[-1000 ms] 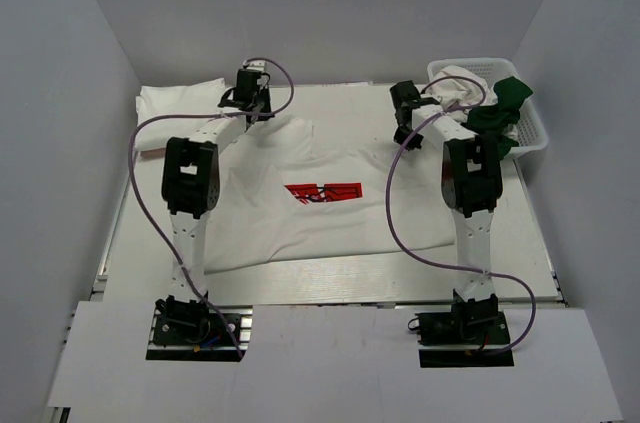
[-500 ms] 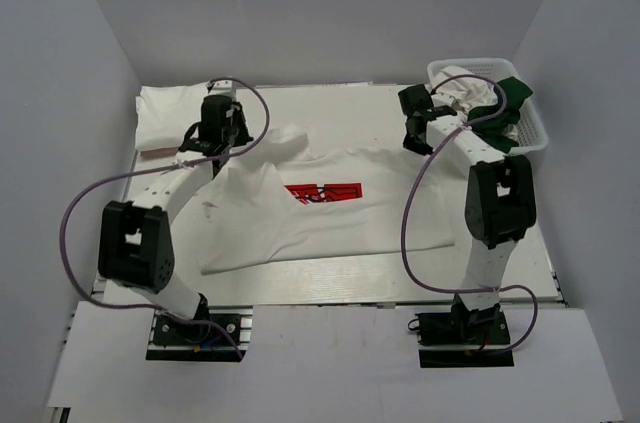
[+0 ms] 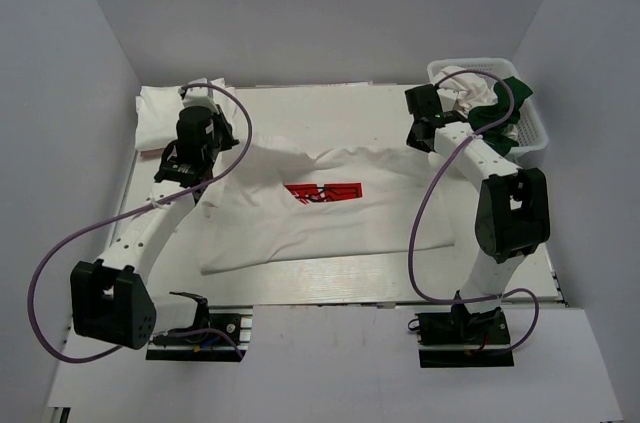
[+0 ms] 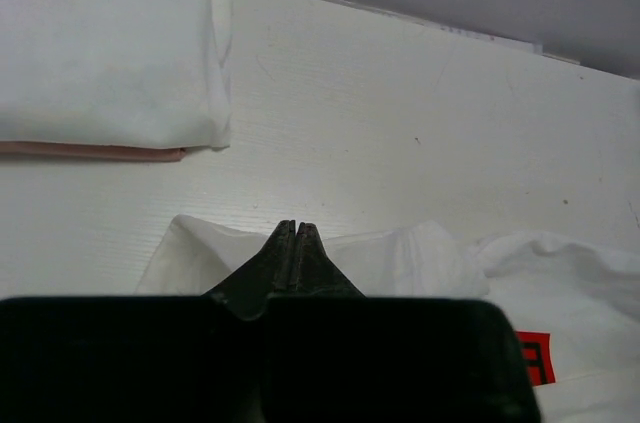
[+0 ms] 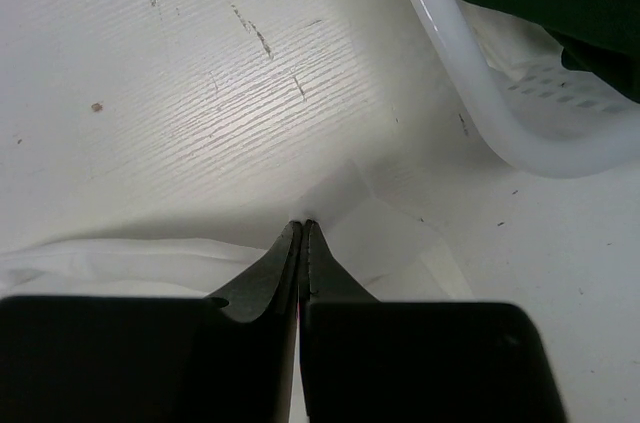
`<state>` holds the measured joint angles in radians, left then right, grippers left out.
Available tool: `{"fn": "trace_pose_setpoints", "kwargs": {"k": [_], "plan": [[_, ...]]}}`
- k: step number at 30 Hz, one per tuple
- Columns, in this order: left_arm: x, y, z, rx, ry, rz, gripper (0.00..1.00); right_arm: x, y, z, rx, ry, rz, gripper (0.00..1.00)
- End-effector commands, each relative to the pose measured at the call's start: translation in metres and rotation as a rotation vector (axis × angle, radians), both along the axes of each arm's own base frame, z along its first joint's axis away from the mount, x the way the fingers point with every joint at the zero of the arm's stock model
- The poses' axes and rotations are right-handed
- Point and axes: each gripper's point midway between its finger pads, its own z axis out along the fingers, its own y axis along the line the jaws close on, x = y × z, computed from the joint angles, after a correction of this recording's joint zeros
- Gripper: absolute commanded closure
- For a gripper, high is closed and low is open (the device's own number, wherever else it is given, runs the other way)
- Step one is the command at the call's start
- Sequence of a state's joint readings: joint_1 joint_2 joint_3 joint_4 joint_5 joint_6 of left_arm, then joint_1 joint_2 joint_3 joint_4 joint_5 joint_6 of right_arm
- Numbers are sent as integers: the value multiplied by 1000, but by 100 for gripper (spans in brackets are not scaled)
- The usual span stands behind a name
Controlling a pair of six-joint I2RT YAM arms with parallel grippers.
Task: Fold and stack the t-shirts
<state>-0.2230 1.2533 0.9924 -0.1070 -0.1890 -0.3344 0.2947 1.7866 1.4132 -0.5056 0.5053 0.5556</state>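
A white t-shirt with a red square print (image 3: pixel 323 192) lies spread mid-table. Its upper edge is lifted and stretched between both grippers. My left gripper (image 3: pixel 192 163) is shut on the shirt's left shoulder; in the left wrist view the fingertips (image 4: pixel 293 227) meet with white cloth (image 4: pixel 400 258) bunched around them. My right gripper (image 3: pixel 428 141) is shut on the right shoulder; its tips (image 5: pixel 303 225) pinch a peak of white cloth (image 5: pixel 400 243). A folded stack of white t-shirts (image 3: pixel 165 111) (image 4: pixel 100 43) lies at the far left. A dark green t-shirt (image 3: pixel 505 103) and a white one (image 3: pixel 465 88) lie in the basket.
The white lattice basket (image 3: pixel 535 138) stands at the far right corner, its rim (image 5: pixel 470 93) close beside my right gripper. Grey walls enclose the table on three sides. Purple cables loop off both arms.
The left gripper has swung left and toward the near side, and the right gripper has moved right, both dragging the shirt's upper edge apart and taut. Both arms' elbows have swung outward.
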Motion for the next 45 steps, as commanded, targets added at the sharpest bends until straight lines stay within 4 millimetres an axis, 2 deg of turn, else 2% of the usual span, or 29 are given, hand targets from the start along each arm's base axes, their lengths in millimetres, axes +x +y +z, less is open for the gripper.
{"fn": "trace_pose_setpoints", "kwargs": {"k": [1,3,4,7,9,11,12,16,17,18,19,20,21,23,25,26,27,31,32,33,34,35,37,39,41,42,43,44,45], "plan": [[-1,5,6,32,16,18,100,15,1,33,1,-94,11,100],[-10,9,13,13,12,39,100,16,3,34,8,-97,21,100],[-19,10,1,14,50,42,100,15,2,32,6,-84,21,100],[-49,17,-2,-53,65,98,100,9,3,30,10,-68,37,100],[-72,17,-21,-113,150,121,100,5,2,36,4,-71,46,100],[-99,18,-49,-136,238,130,100,-2,-1,30,-5,-56,51,100],[-113,17,-70,-150,300,131,100,-9,-1,26,-1,-40,55,100],[-157,16,-120,-250,465,194,100,-44,-8,10,36,-4,20,100],[-165,19,-128,-255,492,219,100,-59,-11,-10,34,42,18,100],[-181,23,-144,-244,555,251,100,-63,-12,-15,40,48,17,100],[-187,27,-147,-274,572,306,100,-67,-14,-18,45,47,-7,100],[-196,34,-155,-267,600,365,100,-84,-21,-32,21,89,-24,100],[-211,39,-162,-267,656,421,100,-88,-23,-35,17,96,-29,98],[-218,38,-163,-328,701,508,100,-107,-37,-48,-19,136,-91,95],[-234,51,-170,-309,765,642,100,-121,-50,-55,-48,168,-147,87],[-238,51,-173,-293,791,651,100,-127,-53,-58,-51,180,-182,76],[-236,56,-177,-272,811,679,100,-131,-57,-62,-61,200,-195,50],[-246,68,-179,-176,896,778,100,-135,-73,-63,-133,235,-262,29],[-246,68,-178,-168,908,781,87,-138,-79,-63,-150,249,-283,24],[-245,69,-176,-163,906,794,68,-137,-81,-60,-168,249,-295,15],[-245,69,-176,-163,906,794,40,-137,-83,-59,-172,251,-299,13],[-242,69,-172,-168,898,792,1,-134,-85,-58,-187,252,-302,13],[-239,70,-163,-171,879,792,0,-132,-89,-44,-189,222,-316,11],[-235,74,-141,-177,817,785,0,-130,-90,-32,-194,190,-318,10],[-219,75,-116,-207,716,755,0,-126,-89,-21,-174,159,-309,10],[-211,74,-103,-202,658,690,0,-119,-83,-9,-150,114,-260,10],[-201,70,-94,-214,613,638,0,-114,-72,-10,-102,117,-203,10],[-178,62,-81,-256,523,575,0,-111,-55,-11,-27,120,-123,10],[-170,51,-78,-245,505,470,0,-95,-43,1,-2,45,-28,10]]}}
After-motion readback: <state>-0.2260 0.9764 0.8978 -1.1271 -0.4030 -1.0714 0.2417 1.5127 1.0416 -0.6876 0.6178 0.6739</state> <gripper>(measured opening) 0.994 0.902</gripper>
